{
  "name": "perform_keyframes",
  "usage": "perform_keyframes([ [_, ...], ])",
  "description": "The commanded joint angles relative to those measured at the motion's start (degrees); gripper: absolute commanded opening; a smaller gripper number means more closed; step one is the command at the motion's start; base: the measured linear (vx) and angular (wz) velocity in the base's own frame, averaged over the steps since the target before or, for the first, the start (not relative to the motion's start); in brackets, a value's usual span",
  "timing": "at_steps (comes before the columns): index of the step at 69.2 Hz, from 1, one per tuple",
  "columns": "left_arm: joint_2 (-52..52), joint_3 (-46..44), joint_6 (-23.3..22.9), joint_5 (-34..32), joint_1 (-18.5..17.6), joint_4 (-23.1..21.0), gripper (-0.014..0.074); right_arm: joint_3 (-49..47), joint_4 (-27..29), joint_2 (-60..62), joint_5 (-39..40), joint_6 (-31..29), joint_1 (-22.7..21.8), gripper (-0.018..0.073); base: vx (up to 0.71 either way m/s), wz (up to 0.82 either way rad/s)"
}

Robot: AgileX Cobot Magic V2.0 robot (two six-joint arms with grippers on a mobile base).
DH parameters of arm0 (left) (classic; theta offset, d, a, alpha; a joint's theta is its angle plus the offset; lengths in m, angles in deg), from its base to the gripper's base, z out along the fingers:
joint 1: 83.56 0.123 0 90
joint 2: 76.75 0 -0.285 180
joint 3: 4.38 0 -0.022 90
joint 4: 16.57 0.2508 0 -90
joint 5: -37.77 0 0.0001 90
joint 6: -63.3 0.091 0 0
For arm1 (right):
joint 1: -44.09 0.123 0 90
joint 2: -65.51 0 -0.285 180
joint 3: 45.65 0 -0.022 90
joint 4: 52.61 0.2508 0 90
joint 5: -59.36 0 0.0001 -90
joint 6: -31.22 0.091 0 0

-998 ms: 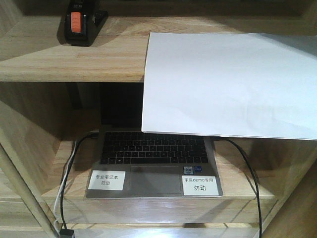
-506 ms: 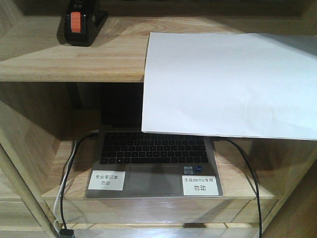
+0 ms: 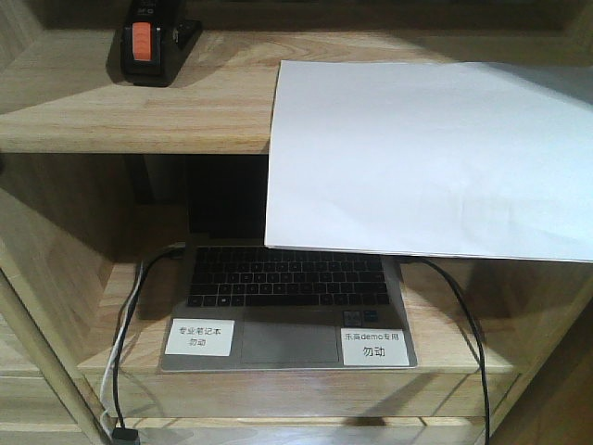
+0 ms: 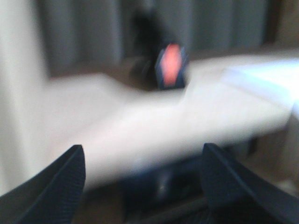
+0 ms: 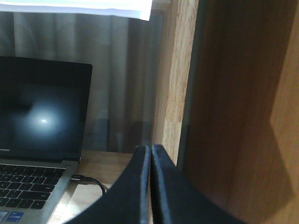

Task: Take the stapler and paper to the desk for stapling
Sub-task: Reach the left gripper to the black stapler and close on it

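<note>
**Stapler and paper both on the upper shelf; left fingers open toward the stapler**

The stapler (image 3: 148, 42) stands at the far left of the upper shelf (image 3: 120, 111) of a light-wood shelf unit. Its orange patch faces outward and it is well apart from the paper (image 3: 426, 158). The paper lies on the same shelf to the right. Its front part hangs out past the shelf edge, over an open laptop (image 3: 287, 297) on the shelf below. That overhang probably gives a free edge to pinch from above and below, which sheets lying fully flat would not.

The left wrist view is badly smeared. The left fingers (image 4: 51, 186) are spread wide with nothing between them. The stapler's orange patch sits ahead, roughly centred in the gap, not yet within reach. This looks like a lining-up for a grasp, with the opening kept broad enough to pass around the stapler's body.

The right fingers (image 5: 133, 196) are pressed together and empty. They are low by the laptop shelf, just beside the unit's wooden upright (image 5: 182, 70), with the paper's edge overhead. Being closed keeps them slim in that narrow corner, probably until the paper's turn.

The desk surface is in no view. Neither item is yet lifted, so the task appears to be near its start.
</note>
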Motion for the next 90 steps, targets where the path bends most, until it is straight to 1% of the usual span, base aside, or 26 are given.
perform_keyframes([
  [1,-6.09,-8.4,0.12,-2.23,-1.48,-0.61,0.0503,0.3,-0.14,0.54,4.4,0.07,-0.27,-0.001,0.0,0.0],
  [12,-16.48,-20.75,0.51,2.92,-3.04,-0.56,0.0503,0.3,-0.14,0.59,4.4,0.07,-0.27,-0.001,0.0,0.0],
  [22,-25.38,-30.61,0.44,8.66,-3.96,0.46,0.0503,0.3,-0.14,0.59,4.4,0.07,-0.27,-0.001,0.0,0.0],
  [29,-31.19,-37.34,-0.45,11.35,-4.41,1.64,0.0503,0.3,-0.14,0.59,4.4,0.07,-0.32,-0.001,0.0,0.0],
  [33,-33.89,-40.78,-2.42,12.75,-4.41,2.52,0.0503,0.3,-0.14,0.59,4.4,0.07,-0.32,-0.001,0.0,0.0],
  [35,-35.18,-41.9,-4.18,13.47,-4.41,2.94,0.0503,0.3,-0.14,0.59,4.4,0.07,-0.32,-0.001,0.0,0.0],
  [40,-38.13,-45.81,-7.99,15.71,-4.41,5.08,0.0503,0.3,-0.14,0.59,4.4,0.07,-0.32,-0.001,0.0,0.0],
  [41,-39.2,-47.15,-9.09,16.3,-4.41,6.1,0.0503,0.3,-0.14,0.59,4.4,0.07,-0.32,-0.001,0.0,0.0],
  [43,-40.21,-48.45,-10.74,17.32,-4.41,7.13,0.0503,0.3,-0.14,0.59,4.4,0.07,-0.32,-0.001,0.0,0.0],
  [49,-43.02,-52.45,-13.39,19.96,-4.41,8.92,0.0503,0.3,-0.14,0.59,4.4,0.07,-0.32,-0.001,0.0,0.0],
  [69,-50.07,-63.87,-13.83,29.15,-4.41,8.8,0.0503,0.3,-0.14,0.59,4.31,0.07,-0.32,-0.001,0.0,0.0],
  [74,-51.88,-66.14,-15.1,30.88,-4.41,8.8,0.0503,0.3,-0.14,0.59,4.37,0.07,-0.32,-0.001,0.0,0.0],
  [84,-54.38,-69.31,-16.1,33.12,-4.41,8.86,0.0503,0.3,-0.14,0.59,4.37,0.07,-0.32,-0.001,0.0,0.0],
  [90,-55.85,-70.8,-17.32,34.87,-4.41,9.86,0.0503,0.3,-0.14,0.59,4.37,0.07,-0.32,-0.001,0.0,0.0],
])
